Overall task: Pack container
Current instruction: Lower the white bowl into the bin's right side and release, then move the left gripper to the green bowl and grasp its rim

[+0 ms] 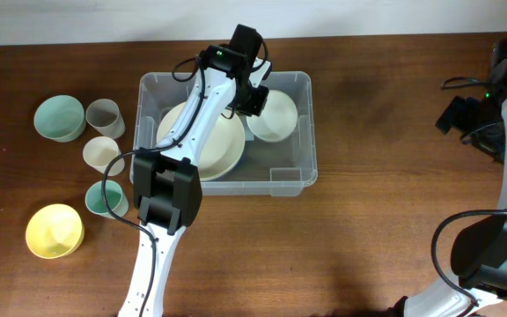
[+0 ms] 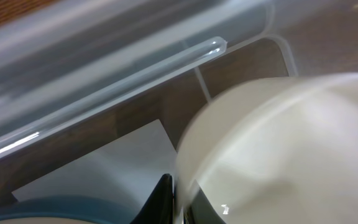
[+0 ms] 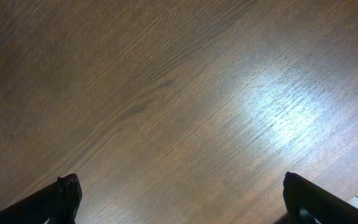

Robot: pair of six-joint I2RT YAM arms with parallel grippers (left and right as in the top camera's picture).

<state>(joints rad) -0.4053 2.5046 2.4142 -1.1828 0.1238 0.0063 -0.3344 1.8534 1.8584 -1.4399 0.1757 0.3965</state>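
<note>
Tableware, smooth and round, stands left of the container: mint bowl, grey cup, cream cup, green cup, yellow bowl. Clear, rectangular and round-cornered, the container sits mid-table holding a broad cream dish and a white bowl, whose rim the left gripper pinches. Well right of the container, the right gripper spreads its fingers wide over the grained wooden table.

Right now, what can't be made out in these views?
- Left tool, overhead: its own body hides the fingertips, so any grip on the white bowl is unclear.
- Left wrist: motion blur; two fingers show, cut by the bottom edge.
- Cream plate, overhead: partly covered by the left arm.
</note>
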